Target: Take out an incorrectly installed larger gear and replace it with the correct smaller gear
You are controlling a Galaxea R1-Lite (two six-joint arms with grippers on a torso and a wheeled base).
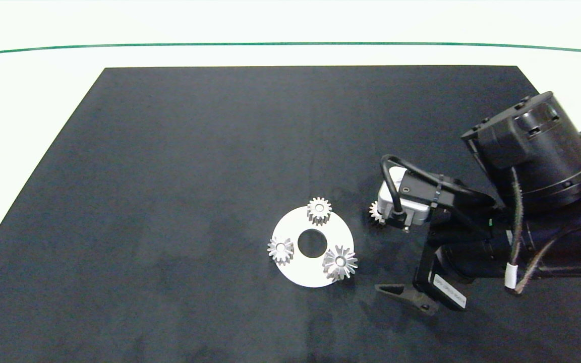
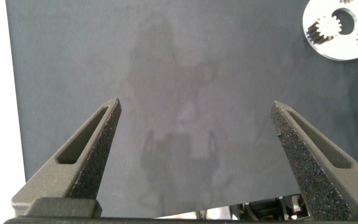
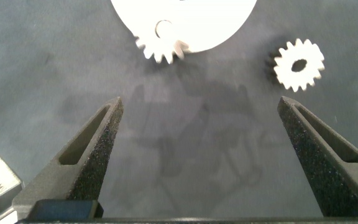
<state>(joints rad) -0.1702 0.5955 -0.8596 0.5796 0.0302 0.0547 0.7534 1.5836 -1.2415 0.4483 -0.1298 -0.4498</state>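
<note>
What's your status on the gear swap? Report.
Right gripper open, over mat beside disc. Left gripper open, off to side. Larger gear on disc; smaller gear loose on mat. Nothing blocking.

The right arm (image 1: 537,201) reaches in from the right edge and bends low over the table. Its right gripper (image 3: 201,158) hangs with its fingers spread wide, nothing between them. The left gripper (image 2: 194,155) (seen only by its own wrist camera) is likewise spread wide and bare.
</note>
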